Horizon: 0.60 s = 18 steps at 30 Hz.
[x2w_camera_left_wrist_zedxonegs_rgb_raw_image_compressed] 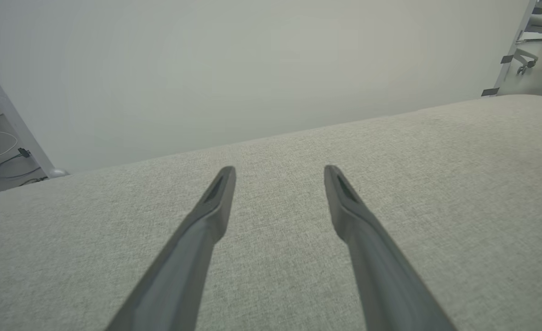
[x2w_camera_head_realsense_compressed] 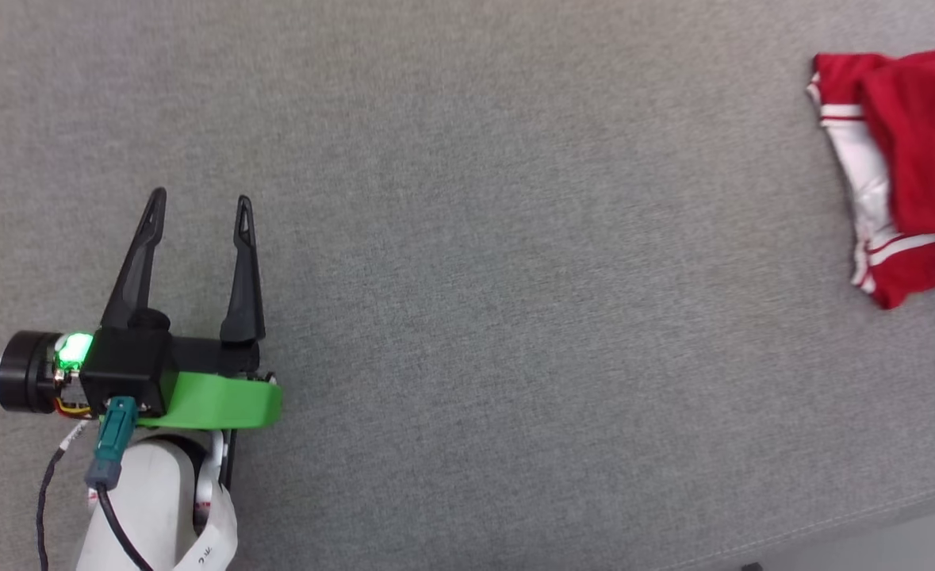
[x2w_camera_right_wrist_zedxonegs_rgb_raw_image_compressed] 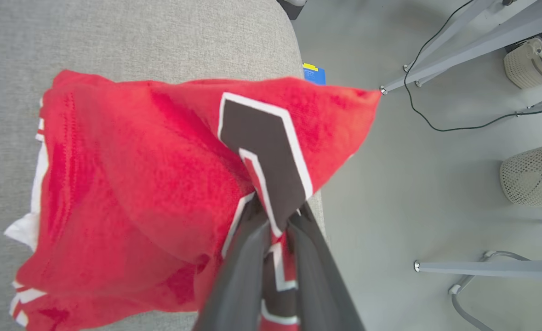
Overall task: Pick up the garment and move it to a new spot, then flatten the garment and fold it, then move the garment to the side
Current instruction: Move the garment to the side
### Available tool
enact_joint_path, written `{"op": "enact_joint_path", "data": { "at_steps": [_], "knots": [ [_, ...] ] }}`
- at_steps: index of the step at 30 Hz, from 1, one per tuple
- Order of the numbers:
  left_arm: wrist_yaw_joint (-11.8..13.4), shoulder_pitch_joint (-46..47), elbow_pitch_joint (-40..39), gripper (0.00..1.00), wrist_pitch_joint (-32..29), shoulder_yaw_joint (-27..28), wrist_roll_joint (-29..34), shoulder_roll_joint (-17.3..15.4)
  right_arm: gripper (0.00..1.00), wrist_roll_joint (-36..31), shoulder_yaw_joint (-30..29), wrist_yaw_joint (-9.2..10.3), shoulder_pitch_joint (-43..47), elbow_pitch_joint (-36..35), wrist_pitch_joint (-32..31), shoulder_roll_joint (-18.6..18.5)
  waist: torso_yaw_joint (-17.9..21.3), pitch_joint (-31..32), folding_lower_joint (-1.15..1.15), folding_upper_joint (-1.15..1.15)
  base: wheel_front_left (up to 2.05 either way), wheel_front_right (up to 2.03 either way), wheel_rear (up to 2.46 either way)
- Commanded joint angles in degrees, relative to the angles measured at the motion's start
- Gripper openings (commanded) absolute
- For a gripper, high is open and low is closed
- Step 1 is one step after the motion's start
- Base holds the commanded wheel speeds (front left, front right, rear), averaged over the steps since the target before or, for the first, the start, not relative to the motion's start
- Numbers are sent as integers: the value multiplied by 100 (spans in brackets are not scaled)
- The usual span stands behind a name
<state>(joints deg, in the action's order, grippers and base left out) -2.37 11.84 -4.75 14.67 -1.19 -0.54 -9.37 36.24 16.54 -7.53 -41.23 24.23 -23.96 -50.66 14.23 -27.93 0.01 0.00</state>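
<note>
The jersey (x2w_camera_head_realsense_compressed: 911, 151) runs off the right edge of the head view, so only its left part shows there: red cloth, a white sleeve and striped trim. In the right wrist view its lower folds pass under the fingers and out of the bottom edge. The black number (x2w_camera_right_wrist_zedxonegs_rgb_raw_image_compressed: 266, 151) is creased, and a second black patch is half hidden between the fingers, too crumpled to read.

The right gripper (x2w_camera_right_wrist_zedxonegs_rgb_raw_image_compressed: 277, 216) has its jaws almost closed, pinching the red cloth at that number. The pinched part rises in a peak, while the rest lies at the far right of the grey cloth-covered table (x2w_camera_head_realsense_compressed: 467, 238). One corner reaches past the table's edge, over the floor (x2w_camera_right_wrist_zedxonegs_rgb_raw_image_compressed: 390, 193).

The left gripper (x2w_camera_head_realsense_compressed: 201, 198) sits at the near left, well apart from the jersey. Its fingers point away across the table, jaws spread wide, holding nothing.

One jersey, two grippers, two dark fingers on each.
</note>
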Motion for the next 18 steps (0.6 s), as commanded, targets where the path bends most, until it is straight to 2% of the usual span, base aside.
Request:
{"op": "enact_joint_path", "data": {
  "at_steps": [1,12,15,18],
  "knots": [
    [-32,132,-65,100,33,13,64,-61,0,-97,-71,4,-215,183,102,-36,-162,-589,-1,0,0,0,0],
    [48,261,-160,100,33,-52,45,-57,0,-550,-323,4,-682,1411,580,-76,-340,-701,-1,0,0,0,0],
    [65,238,-136,100,33,-41,19,-66,100,-531,-432,4,-729,1654,788,62,-350,-634,-1,0,0,0,0],
    [76,225,-71,100,33,-53,1,-55,100,-602,-437,4,-717,1823,996,125,-378,-523,-1,0,0,0,0]
  ]
}}
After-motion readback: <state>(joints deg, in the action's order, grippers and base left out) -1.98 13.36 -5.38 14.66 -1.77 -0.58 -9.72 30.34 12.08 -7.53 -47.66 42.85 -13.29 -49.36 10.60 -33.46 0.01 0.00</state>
